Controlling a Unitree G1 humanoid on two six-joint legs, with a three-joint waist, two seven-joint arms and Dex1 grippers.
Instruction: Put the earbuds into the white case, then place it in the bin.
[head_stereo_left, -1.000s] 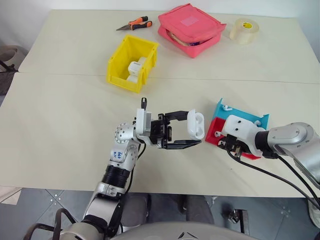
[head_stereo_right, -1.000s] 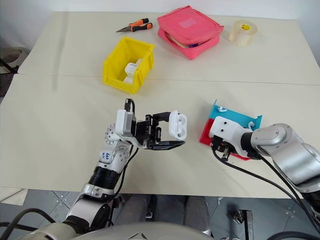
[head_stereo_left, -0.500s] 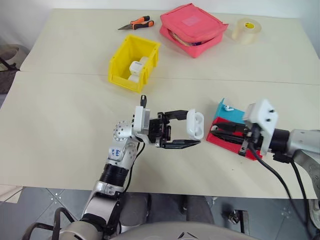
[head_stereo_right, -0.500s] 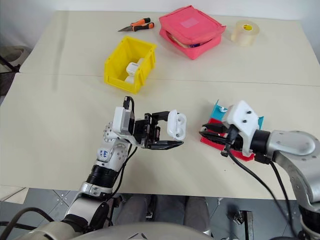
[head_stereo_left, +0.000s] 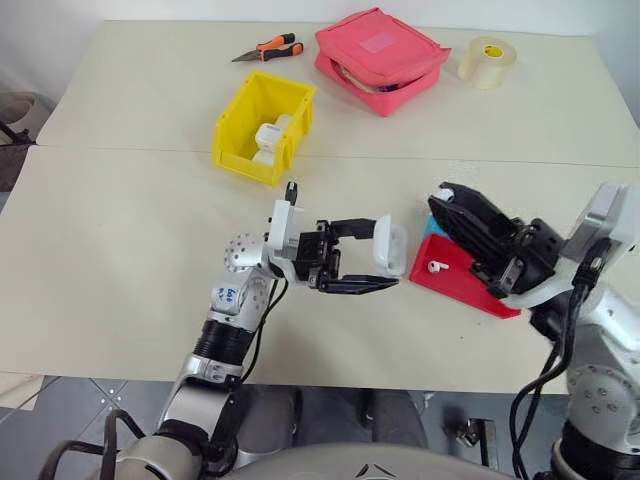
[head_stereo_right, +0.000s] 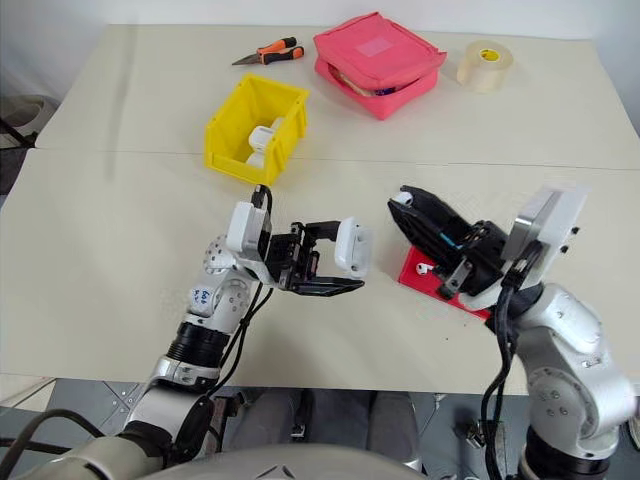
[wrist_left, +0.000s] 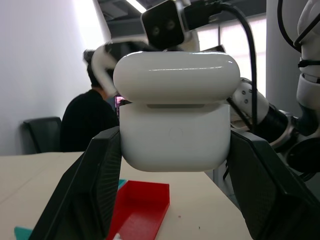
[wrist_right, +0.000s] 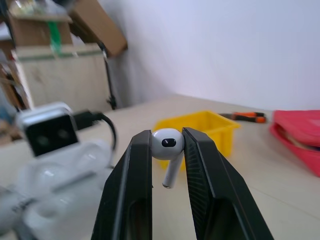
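While I looked down through my head camera, my left gripper (head_stereo_left: 385, 267) had its jaws clamped on the white case (head_stereo_left: 389, 247), held above the table (head_stereo_left: 120, 250) with its lid tipped open. My right gripper (head_stereo_left: 447, 199) was raised over the red tray (head_stereo_left: 462, 283), jaws pinched on one of the earbuds (head_stereo_left: 446, 190) at the very tips. A second earbud (head_stereo_left: 433, 267) lay in that red tray, and the blue tray (head_stereo_left: 431, 221) peeked out from behind it. Farther back sat the bin (head_stereo_left: 262, 125), bright yellow, with other white cases (head_stereo_left: 270, 139) inside it. Beyond it lay orange-handled pliers (head_stereo_left: 268, 47), a pink pouch (head_stereo_left: 382, 57) and a roll of tape (head_stereo_left: 488, 60).

Over to my left wrist camera: the white case (wrist_left: 175, 112) sat squarely between my two black fingers (wrist_left: 92, 192), lid ajar, the red tray (wrist_left: 141, 209) on the table below it. A person in dark clothing (wrist_left: 87, 125) sat in the background.

On my right wrist camera, the earbud (wrist_right: 167, 147) was squeezed between my fingers (wrist_right: 131, 185), stem hanging down. The bin (wrist_right: 202, 131) stood behind it, with the blurred white case (wrist_right: 65, 185) nearby.
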